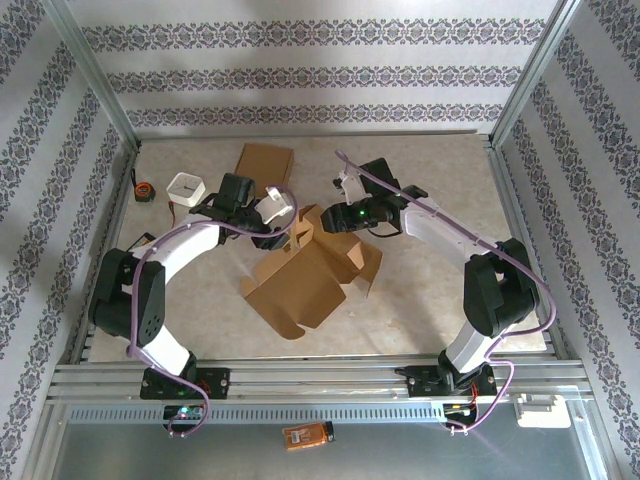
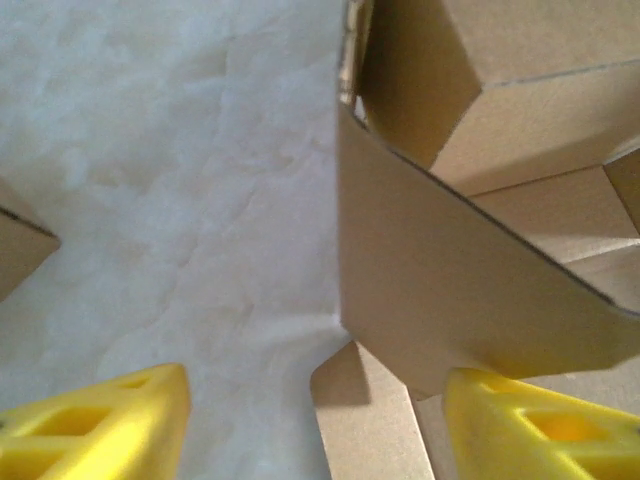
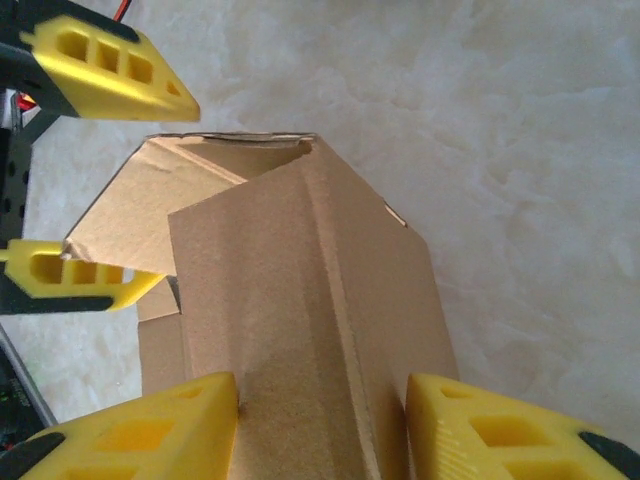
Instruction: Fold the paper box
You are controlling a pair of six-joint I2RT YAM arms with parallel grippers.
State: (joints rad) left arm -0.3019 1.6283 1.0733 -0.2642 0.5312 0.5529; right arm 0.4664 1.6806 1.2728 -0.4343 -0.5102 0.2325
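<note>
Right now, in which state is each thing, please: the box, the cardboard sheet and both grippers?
paper box: partly folded, some walls raised, front flaps lying flat.
left gripper: open, jaws around a box flap.
right gripper: half open, jaws around the raised wall of the box.
cardboard sheet: lying flat behind the box.

Bright even light, soft shadows, fairly sharp wrist close-ups
</note>
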